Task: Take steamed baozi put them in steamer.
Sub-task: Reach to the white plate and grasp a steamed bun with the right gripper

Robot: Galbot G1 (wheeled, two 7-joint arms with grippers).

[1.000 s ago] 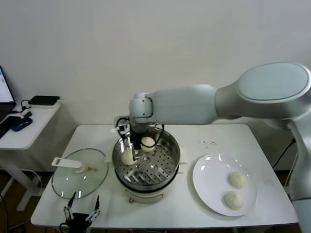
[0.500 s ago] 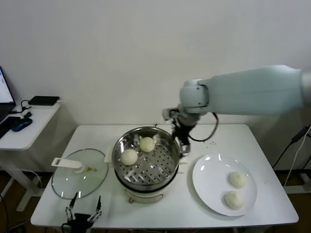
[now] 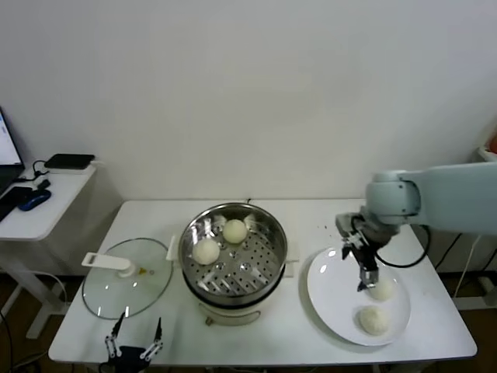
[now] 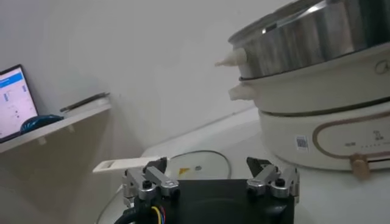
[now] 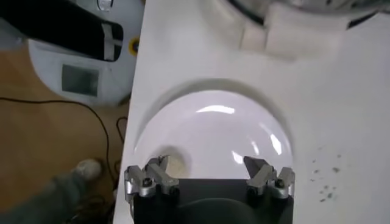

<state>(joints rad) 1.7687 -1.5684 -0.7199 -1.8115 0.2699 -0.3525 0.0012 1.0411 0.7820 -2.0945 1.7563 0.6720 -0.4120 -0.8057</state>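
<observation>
Roughly half the job looks done: two steamed baozi (image 3: 206, 251) (image 3: 235, 231) sit on the perforated tray inside the steamer (image 3: 233, 257), one toward its left side and one toward the back, close together. The other two baozi (image 3: 381, 289) (image 3: 373, 319) are not yet moved; they lie on the white plate (image 3: 330, 284) at the right of the counter (image 3: 311, 334), near each other on its right half

The right gripper (image 3: 363, 273) hangs over that plate with its fingers spread wide and nothing between them, its tips just beside the farther of the two buns. I judge it is lining up for the third pick. The left gripper (image 3: 132, 342) is parked low at the front edge of the counter, jaws apart and empty, in front of the glass lid (image 3: 128, 277), which lies flat to the left of the steamer

What is left, then, is two more carries
</observation>
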